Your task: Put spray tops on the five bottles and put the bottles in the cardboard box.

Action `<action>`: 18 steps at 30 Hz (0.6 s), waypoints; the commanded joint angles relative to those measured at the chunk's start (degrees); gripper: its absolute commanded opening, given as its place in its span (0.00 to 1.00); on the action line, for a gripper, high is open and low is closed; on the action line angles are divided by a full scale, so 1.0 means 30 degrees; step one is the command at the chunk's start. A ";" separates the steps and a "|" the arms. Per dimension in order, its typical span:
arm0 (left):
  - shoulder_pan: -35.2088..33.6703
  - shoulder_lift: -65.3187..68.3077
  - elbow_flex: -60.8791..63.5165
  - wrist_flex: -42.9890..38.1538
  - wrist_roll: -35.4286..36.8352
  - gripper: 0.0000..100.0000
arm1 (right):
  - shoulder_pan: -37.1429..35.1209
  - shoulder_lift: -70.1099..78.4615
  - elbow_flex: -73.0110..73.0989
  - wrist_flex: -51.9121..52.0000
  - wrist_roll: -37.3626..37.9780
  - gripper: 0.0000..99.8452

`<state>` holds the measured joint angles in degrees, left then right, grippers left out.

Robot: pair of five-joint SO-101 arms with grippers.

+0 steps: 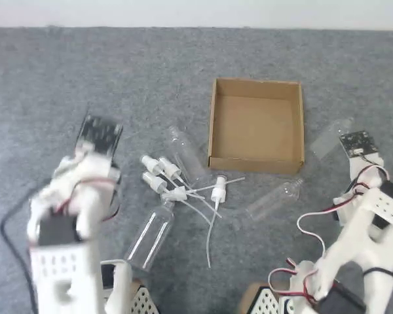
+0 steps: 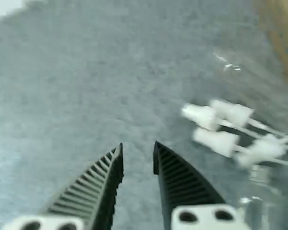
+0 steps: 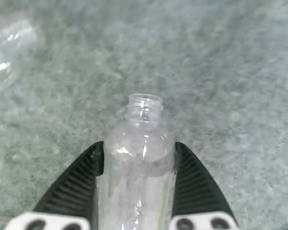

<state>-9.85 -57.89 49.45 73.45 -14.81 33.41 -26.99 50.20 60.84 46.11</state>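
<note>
Right end effector (image 3: 139, 146) grips a clear bottle (image 3: 143, 112); left end effector (image 2: 138, 145) hovers narrowly parted over carpet (image 2: 62, 72).

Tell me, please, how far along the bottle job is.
Nothing looks done: the cardboard box is empty and the spray tops lie loose on the carpet. In hand: the right claw grips an uncapped bottle; the left claw is open, holding nothing. All capping and boxing is left.
</note>
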 commanded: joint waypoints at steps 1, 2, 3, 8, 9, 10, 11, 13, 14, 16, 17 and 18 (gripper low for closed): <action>0.1377 0.5714 -0.3355 0.0000 0.4015 0.16 | -0.0132 -0.1128 0.0059 -0.0308 0.0469 0.01; 0.1700 0.6916 -0.3766 -0.0381 0.4689 0.18 | -0.0103 -0.1128 0.0088 -0.0308 0.0469 0.01; 0.1963 0.8117 -0.4059 -0.0908 0.5187 0.19 | -0.0103 -0.1099 0.0088 -0.0278 0.0469 0.01; 0.2227 1.2894 -0.4293 -0.4366 0.7736 0.19 | -0.0103 -0.1040 0.0117 -0.0278 0.0469 0.01; 0.2227 1.3656 -0.4322 -0.4835 0.8205 0.19 | -0.0103 -0.1040 0.0117 -0.0278 0.0469 0.01; 0.2256 1.4330 -0.4352 -0.5245 0.8645 0.19 | -0.0103 -0.1040 0.0117 -0.0278 0.0469 0.01; 0.2344 1.5004 -0.4410 -0.5597 0.8996 0.19 | -0.0103 -0.1040 0.0117 -0.0278 0.0469 0.01; 0.2403 1.6205 -0.4527 -0.6359 0.9729 0.19 | -0.0103 -0.1040 0.0117 -0.0278 0.0469 0.01; 0.2403 1.6733 -0.4645 -0.6681 0.9993 0.19 | -0.0103 -0.1040 0.0117 -0.0278 0.0469 0.01; 0.2315 1.7700 -0.4879 -0.7033 1.0344 0.19 | -0.0103 -0.1040 0.0117 -0.0278 0.0469 0.01; 0.2315 1.8110 -0.5055 -0.7062 1.0462 0.19 | -0.0073 -0.1040 0.0176 -0.0278 0.0469 0.01; 0.2315 1.8491 -0.5201 -0.7062 1.0462 0.19 | -0.0073 -0.1040 0.0264 -0.0278 0.0469 0.01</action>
<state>-3.08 -3.56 37.23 53.76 15.08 33.49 -27.69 50.90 60.84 46.46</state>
